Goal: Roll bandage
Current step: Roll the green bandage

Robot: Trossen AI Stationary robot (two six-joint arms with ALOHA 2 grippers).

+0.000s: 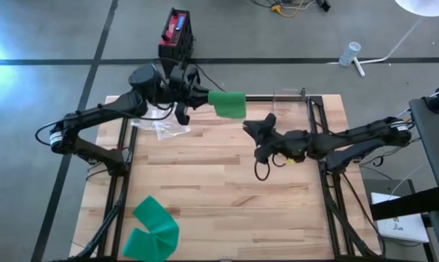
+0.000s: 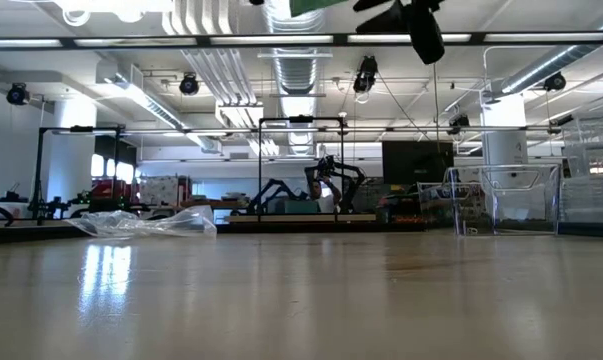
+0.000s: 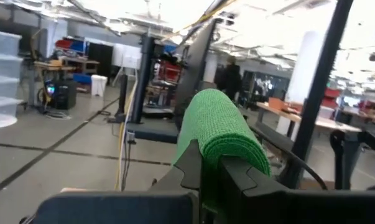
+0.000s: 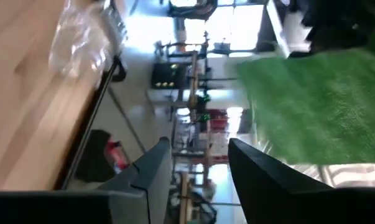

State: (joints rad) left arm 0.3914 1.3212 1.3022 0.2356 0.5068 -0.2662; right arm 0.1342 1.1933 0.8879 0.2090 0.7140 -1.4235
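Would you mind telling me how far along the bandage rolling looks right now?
Done: a green bandage roll is lifted off the table, clamped in the left end effector. In hand: the right end effector sits beside it with fingers apart, holding nothing. Left: another green bandage lies loose at the table's near-left corner.

a light wooden table [image 1: 219, 189] carries a crumpled clear plastic bag [image 1: 168, 129] lying below the left jaws, and a folded green bandage [image 1: 152, 227] well away from both jaws.

I am viewing a green bandage [image 1: 227, 103], a second green bandage [image 1: 151, 227], and a pale striped wooden table [image 1: 219, 189].
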